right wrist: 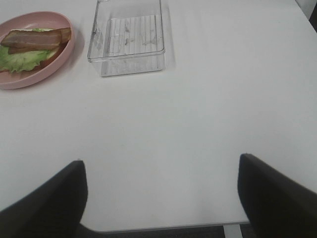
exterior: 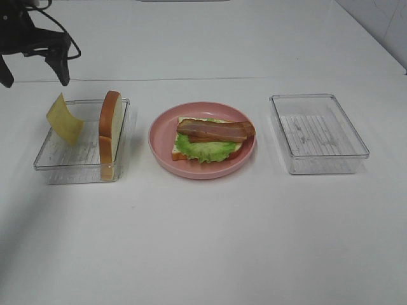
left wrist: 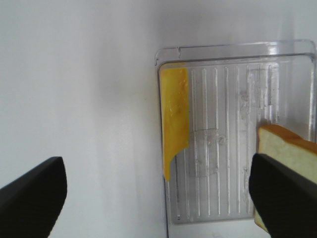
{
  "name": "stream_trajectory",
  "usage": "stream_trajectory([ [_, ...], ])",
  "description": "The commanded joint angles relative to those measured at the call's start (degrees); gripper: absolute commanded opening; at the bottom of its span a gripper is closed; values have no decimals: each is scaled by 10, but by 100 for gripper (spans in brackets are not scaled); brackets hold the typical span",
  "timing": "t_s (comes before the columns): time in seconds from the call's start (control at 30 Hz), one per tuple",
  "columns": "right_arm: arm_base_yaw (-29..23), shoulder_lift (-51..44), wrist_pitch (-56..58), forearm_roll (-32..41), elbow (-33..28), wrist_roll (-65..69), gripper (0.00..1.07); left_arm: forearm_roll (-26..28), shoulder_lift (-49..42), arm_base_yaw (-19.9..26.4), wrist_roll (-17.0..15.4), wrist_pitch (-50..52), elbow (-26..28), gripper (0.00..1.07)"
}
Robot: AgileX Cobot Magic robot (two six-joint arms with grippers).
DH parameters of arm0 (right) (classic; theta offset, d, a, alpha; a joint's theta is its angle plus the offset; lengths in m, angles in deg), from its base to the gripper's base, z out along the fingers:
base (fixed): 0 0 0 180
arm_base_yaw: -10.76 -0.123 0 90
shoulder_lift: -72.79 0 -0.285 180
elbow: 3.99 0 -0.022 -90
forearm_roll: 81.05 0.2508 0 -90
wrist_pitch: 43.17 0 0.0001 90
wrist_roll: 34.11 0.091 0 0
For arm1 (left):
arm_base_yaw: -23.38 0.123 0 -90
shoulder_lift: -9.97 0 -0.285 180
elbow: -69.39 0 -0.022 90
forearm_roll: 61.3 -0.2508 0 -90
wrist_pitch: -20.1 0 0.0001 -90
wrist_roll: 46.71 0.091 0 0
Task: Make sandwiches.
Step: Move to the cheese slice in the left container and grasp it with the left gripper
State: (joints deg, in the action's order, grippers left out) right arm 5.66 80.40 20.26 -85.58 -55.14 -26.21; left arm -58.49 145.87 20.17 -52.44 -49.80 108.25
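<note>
The left gripper hangs above the table, behind the far left corner of the left tray. Its jaws are spread wide with nothing between them. The right gripper appears only in its own wrist view. Its jaws are also set wide apart, over bare table on the near side of the right tray, and it grips nothing. The sandwich lies in two groups. On the pink plate, at the centre between the two trays, the lower bread slice lies flat. The ruffled lettuce lies on it, and the bacon strips lie across the lettuce. In the left tray, the cheese square leans tilted against the wall farthest from the plate, with its upper edge above the rim. The upright bread slice stands on its edge against the wall nearest the plate and also rises above the rim. The tray walls enclose both parts on all sides. In the left wrist view, one finger overlaps the bread slice. The plate stands apart from both trays.
</note>
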Motion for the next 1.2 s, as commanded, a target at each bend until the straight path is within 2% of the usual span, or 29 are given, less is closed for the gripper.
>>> stream_trajectory([
  [0.03,-2,-18,-3,-2,-1,1,80,2,26,-2,2,-37,4,91],
  [0.23,-2,-18,-3,-2,-1,1,80,1,58,-2,2,-29,23,91],
  [0.5,-2,-18,-3,-2,-1,1,80,1,79,-2,-2,-30,26,85],
  [0.63,-2,-18,-3,-2,-1,1,80,-3,79,-2,-2,-29,26,77],
  [0.67,-2,-18,-3,-2,-1,1,80,-3,79,-2,-2,-29,26,72],
  [0.77,-2,-18,-3,-2,-1,1,80,-3,79,-2,-2,-30,26,70],
  [0.8,-2,-18,-3,-2,-1,1,80,-4,79,-2,-2,-29,26,63],
  [0.87,-2,-18,-3,-2,-1,1,80,-5,79,-2,-2,-29,26,59],
  [0.9,-2,-18,-3,-2,-1,1,80,-6,79,-2,1,-28,26,50],
  [0.93,-2,-18,-3,-2,-1,1,80,-6,79,-2,1,-28,26,50],
  [0.97,-2,-18,-3,-2,-1,1,80,-7,79,-2,6,-20,26,43],
  [1.13,-2,-18,-3,-2,-1,1,80,-5,79,-4,10,-9,26,38],
  [1.2,-2,-18,-3,-2,-1,1,80,-2,79,-9,22,-2,26,33],
])
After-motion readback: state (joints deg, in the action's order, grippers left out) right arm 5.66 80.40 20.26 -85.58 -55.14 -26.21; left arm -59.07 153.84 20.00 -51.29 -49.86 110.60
